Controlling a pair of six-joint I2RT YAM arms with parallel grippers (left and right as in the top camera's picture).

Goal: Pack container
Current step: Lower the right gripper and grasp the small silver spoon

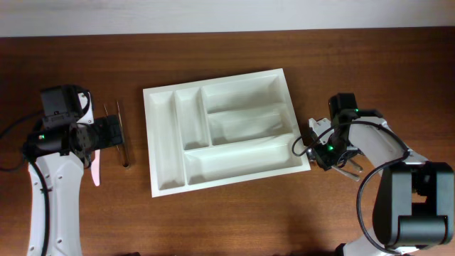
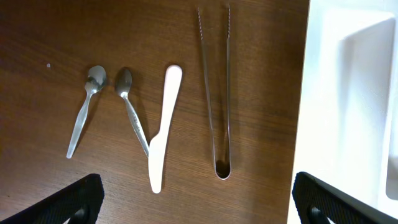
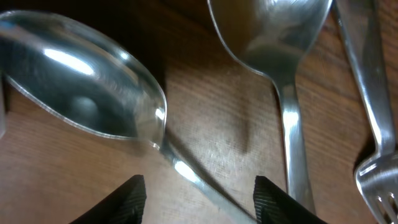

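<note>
**Right claw lining up on a spoon, tray waiting empty**

The container [image 1: 234, 160] is sitting mid-table, slightly skewed, and all five compartments are showing bare white. Nothing packed yet, by the look of it.

The action is on the right. The right claw [image 3: 202, 198] is hanging very low over the table [image 1: 227, 220], just off the tray's right edge. Its fingers are parted a moderate way and gripping nothing. The neck of the big spoon [image 3: 81, 81] is running straight between the two tips, which looks like a deliberate setup: close there and the bowl is not getting in the way. The second spoon [image 3: 273, 31] is lying just beside it, and the fork [image 3: 379, 174] is crowding in further right, so the tips are threading a tight lane.

On the left, the left claw [image 2: 198, 202] is hovering high, spread very wide and holding nothing. Below it are lying the first teaspoon [image 2: 87, 106], the other teaspoon [image 2: 130, 102] with the white knife [image 2: 163, 124] crossing its handle, and the tongs [image 2: 217, 93] nearest the tray. That height is giving it a survey of the whole row, so I'd say it is standing by.
</note>
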